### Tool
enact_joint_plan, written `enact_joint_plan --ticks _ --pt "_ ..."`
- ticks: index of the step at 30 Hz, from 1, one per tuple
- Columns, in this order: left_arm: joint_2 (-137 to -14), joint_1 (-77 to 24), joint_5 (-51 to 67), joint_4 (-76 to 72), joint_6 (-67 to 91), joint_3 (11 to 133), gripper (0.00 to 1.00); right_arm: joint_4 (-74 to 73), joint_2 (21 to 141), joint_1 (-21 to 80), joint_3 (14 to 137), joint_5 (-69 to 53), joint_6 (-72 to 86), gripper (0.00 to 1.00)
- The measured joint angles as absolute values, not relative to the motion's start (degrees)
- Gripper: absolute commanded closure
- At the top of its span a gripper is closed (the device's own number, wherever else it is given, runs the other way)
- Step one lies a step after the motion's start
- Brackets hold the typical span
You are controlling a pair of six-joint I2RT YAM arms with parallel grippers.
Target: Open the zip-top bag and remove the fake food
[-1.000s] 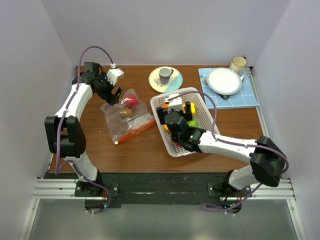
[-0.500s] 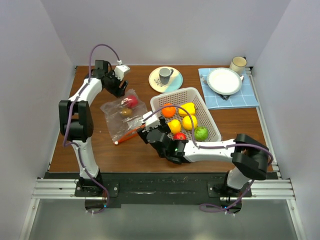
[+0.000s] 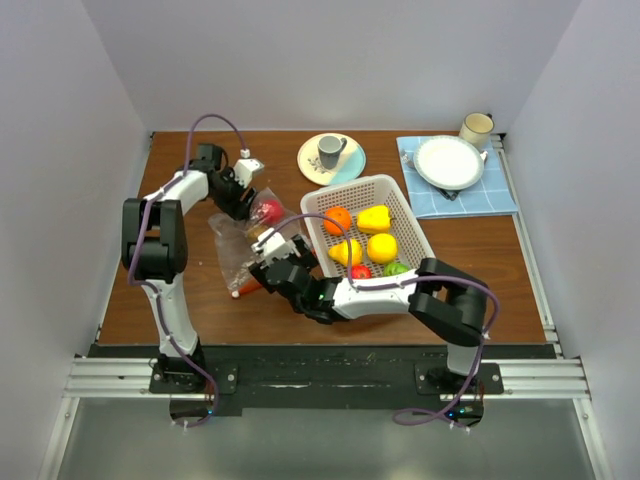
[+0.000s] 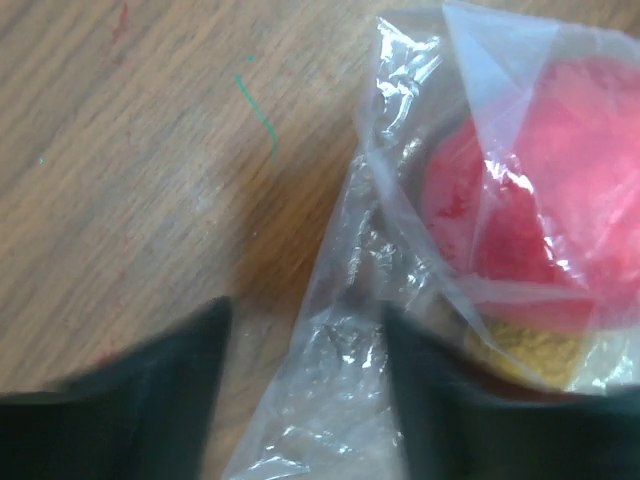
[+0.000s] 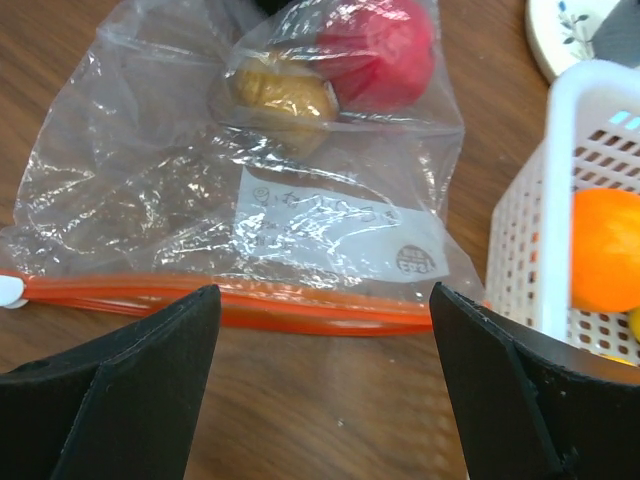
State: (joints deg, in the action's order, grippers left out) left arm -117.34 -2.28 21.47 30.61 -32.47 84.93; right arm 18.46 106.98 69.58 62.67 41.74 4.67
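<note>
Step in hand (my reading): opening the zip. Pulling out the last pieces is not yet begun.

Right gripper [image 5: 322,320], nearest: jaws spread wide, holding nothing, no contact visible. In the right wrist view its fingers [image 5: 120,400] fill the lower left and lower right corners. The zip strip [image 5: 230,300] runs across just beyond the tips.

Zip strip: looks closed along all that shows, with a white tab [image 5: 6,290] at the left edge of the frame.

Bag [image 5: 200,190]: lies flat on the table [image 5: 300,430], centre-left in the top view, just left of the basket [image 5: 530,230].

Food [image 5: 385,45] inside the bag, at its far end, top of frame: a red piece and a tan piece [image 5: 285,95], touching. More pieces lie in the basket.

Left gripper [image 4: 305,335], farthest: jaws parted, not clamped. In the left wrist view, along the bottom of the frame, crumpled bag film lies between the fingers. The right-hand finger overlaps the film, but I cannot tell if it touches.

Next move (judgement): the left gripper pinches the far end as an anchor, and the right gripper drops onto the strip or tab. The film is thin and slippery, so the pinch must be firm.
</note>
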Motion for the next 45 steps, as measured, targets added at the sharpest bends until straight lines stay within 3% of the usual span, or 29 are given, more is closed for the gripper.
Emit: enact_joint_plan --ticks 2,17,35,45 --pt "-117.34 -2.28 21.69 30.00 -32.23 84.44 1.00 18.44 108.79 69.21 63.86 41.06 4.82 0.11" --pt "-108.07 -2.28 19.22 21.19 -36.34 68.18 1.00 18.41 119.90 64.53 71.77 37.41 6.87 0.11" --pt "-90.48 -2.28 24.95 35.31 -36.05 77.67 1.00 21.50 112.33 64.47 60.51 36.38 12.12 0.12" --pt "-90.83 -2.28 21.30 36.07 -36.18 69.95 1.00 21.85 112.05 64.49 59.11 36.21 12.99 0.12"
